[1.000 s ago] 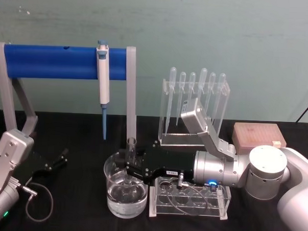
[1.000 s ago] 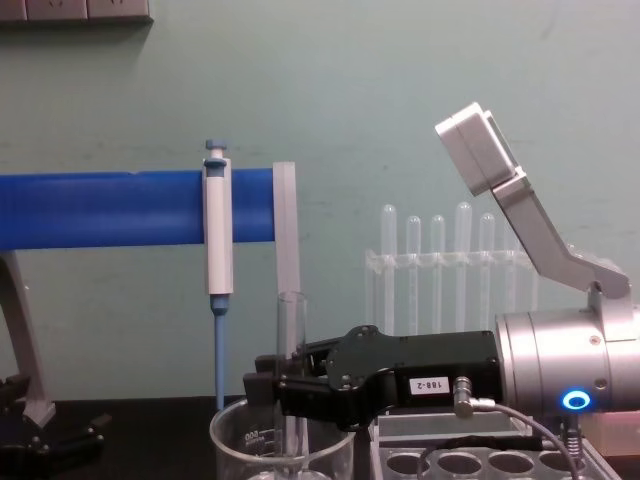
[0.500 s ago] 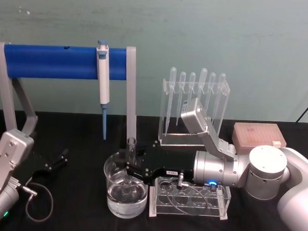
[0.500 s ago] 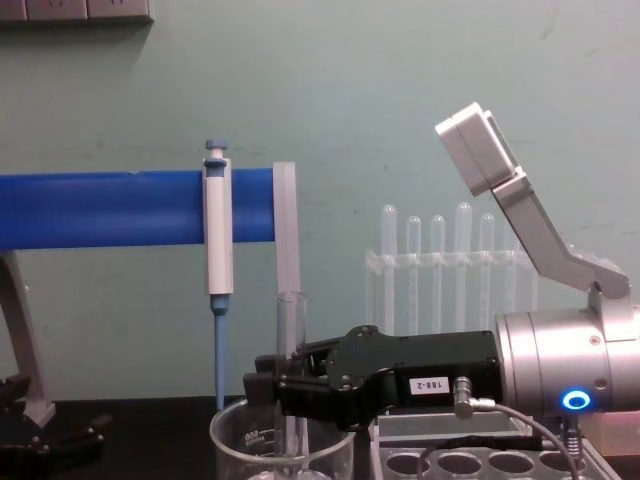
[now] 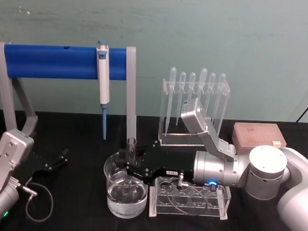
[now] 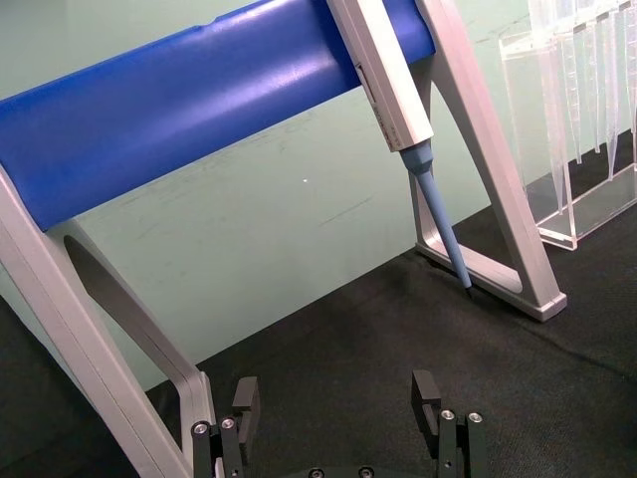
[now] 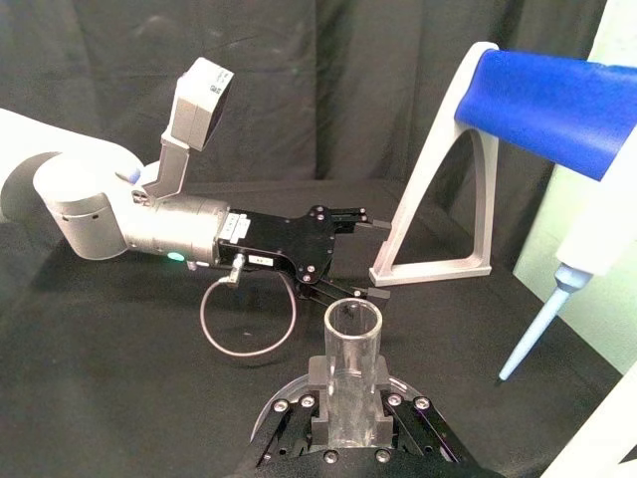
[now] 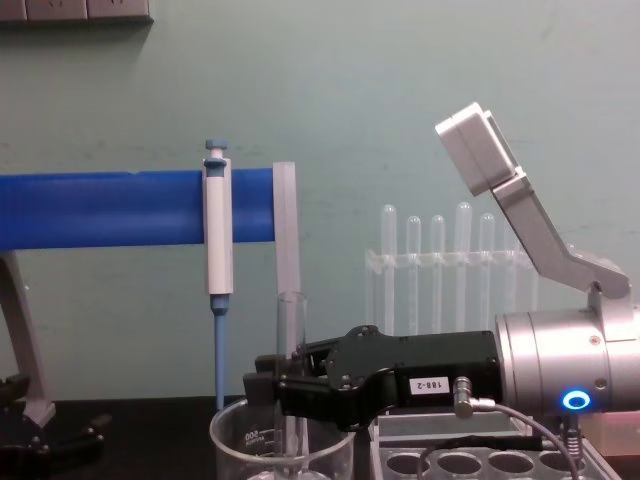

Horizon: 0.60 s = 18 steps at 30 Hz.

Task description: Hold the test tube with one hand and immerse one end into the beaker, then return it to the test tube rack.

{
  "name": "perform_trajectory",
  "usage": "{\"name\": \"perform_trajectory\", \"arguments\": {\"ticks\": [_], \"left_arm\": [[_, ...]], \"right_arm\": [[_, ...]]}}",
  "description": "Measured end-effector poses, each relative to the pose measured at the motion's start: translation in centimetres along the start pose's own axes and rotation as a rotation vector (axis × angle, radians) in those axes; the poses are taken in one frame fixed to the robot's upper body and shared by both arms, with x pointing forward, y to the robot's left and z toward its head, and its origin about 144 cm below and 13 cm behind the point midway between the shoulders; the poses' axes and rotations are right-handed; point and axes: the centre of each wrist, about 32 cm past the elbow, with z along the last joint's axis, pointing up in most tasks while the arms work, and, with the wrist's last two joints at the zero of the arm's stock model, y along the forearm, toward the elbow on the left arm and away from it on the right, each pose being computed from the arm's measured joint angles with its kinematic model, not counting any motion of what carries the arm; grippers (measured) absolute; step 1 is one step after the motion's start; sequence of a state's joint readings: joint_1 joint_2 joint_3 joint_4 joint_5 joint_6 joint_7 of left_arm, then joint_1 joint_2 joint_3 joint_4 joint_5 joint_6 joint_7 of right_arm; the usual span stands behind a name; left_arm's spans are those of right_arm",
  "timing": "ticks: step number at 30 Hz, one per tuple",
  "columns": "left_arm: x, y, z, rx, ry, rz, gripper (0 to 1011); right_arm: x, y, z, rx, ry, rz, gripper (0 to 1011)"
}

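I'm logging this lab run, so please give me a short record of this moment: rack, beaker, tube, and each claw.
test tube rack: clear, round holes on top
beaker: just left of the rack, clear liquid inside
test tube: upright, lower end inside the beaker
right claw: shut on the test tube, above the beaker
left claw: open, holding nothing, parked far left
step: tube dipped; return to rack not yet done

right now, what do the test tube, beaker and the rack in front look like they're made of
Test tube: looks like clear glass, see-through with a shiny rim; the right gripper holds it upright in the beaker. Beaker: likely glass too, transparent with white printed marks. Rack: probably clear acrylic, flat sheets with bright cut edges. The left gripper rests open, off to the left.
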<state>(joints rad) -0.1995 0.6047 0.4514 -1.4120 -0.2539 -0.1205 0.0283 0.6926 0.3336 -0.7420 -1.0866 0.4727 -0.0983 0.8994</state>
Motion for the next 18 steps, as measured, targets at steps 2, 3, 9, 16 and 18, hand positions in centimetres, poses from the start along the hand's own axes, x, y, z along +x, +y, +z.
{"name": "perform_trajectory", "arguments": {"ticks": [2,3,9,16,18], "left_arm": [[0.0,0.0,0.0,0.0,0.0,0.0,1000],[0.0,0.0,0.0,0.0,0.0,0.0,1000],[0.0,0.0,0.0,0.0,0.0,0.0,1000],[0.0,0.0,0.0,0.0,0.0,0.0,1000],[0.0,0.0,0.0,0.0,0.0,0.0,1000]], "right_arm": [[0.0,0.0,0.0,0.0,0.0,0.0,226],[0.0,0.0,0.0,0.0,0.0,0.0,226],[0.0,0.0,0.0,0.0,0.0,0.0,226],[0.0,0.0,0.0,0.0,0.0,0.0,226],[0.0,0.0,0.0,0.0,0.0,0.0,226]]}}
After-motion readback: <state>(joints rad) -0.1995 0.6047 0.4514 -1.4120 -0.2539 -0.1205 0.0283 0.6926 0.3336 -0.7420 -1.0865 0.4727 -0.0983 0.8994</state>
